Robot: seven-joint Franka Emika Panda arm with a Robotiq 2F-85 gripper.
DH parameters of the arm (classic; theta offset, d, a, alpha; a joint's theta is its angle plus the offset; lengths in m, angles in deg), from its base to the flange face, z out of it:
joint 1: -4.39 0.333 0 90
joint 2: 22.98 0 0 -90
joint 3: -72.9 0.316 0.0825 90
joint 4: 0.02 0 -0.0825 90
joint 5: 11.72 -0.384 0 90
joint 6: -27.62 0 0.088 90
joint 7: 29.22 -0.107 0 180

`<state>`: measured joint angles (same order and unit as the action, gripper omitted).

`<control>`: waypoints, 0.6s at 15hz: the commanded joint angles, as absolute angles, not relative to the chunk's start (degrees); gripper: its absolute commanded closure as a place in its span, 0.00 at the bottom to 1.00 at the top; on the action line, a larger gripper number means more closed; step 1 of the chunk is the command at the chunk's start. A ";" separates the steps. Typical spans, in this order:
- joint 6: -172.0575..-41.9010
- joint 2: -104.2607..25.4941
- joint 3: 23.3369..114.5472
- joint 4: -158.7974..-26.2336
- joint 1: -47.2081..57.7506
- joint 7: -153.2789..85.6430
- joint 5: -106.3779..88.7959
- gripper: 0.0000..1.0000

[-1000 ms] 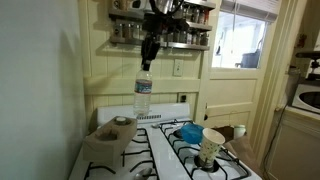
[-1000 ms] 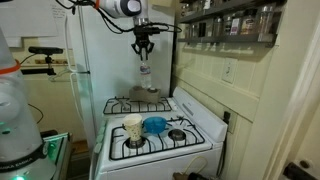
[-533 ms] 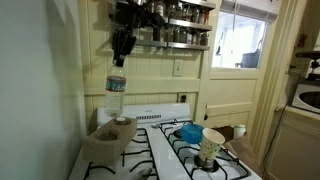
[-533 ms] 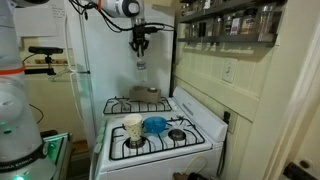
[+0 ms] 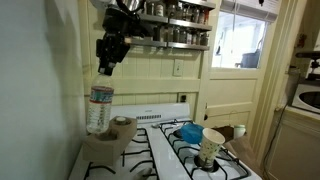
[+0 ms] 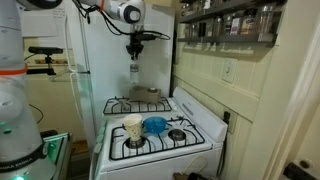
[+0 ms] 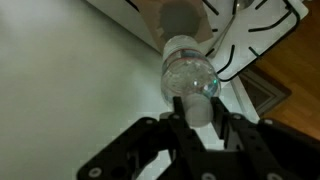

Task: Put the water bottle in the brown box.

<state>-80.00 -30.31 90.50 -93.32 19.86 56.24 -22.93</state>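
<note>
My gripper (image 5: 105, 68) is shut on the cap end of the water bottle (image 5: 99, 108), a small clear bottle with a light label, which hangs upright in the air. Both also show in an exterior view, the gripper (image 6: 134, 58) above the bottle (image 6: 134, 72). In the wrist view my fingers (image 7: 198, 108) clamp the pale cap and the bottle (image 7: 188, 68) points away from the camera. The brown box (image 5: 108, 138) sits low on the back corner of the stove, below and slightly right of the bottle. It also shows in an exterior view (image 6: 150, 94) and in the wrist view (image 7: 160, 22).
A patterned paper cup (image 5: 211, 146) and a blue item (image 5: 188, 131) stand on the white stove (image 5: 170, 150). A spice shelf (image 5: 175, 36) hangs on the wall behind. A white fridge side (image 6: 100, 60) stands close beside the box. A round object (image 5: 122, 121) lies in the box.
My gripper has carried the bottle sideways towards the fridge side of the stove. The grip on the cap is unchanged.
</note>
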 commanded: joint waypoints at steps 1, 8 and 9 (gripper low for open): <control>-79.37 -29.64 90.38 -93.84 19.22 58.35 -24.58 0.92; -79.85 -33.36 90.24 -92.65 19.67 56.52 -22.17 0.92; -80.04 -33.64 90.08 -92.79 19.65 55.90 -21.50 0.92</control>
<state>-80.01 -32.36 90.22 -93.58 19.61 56.74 -22.85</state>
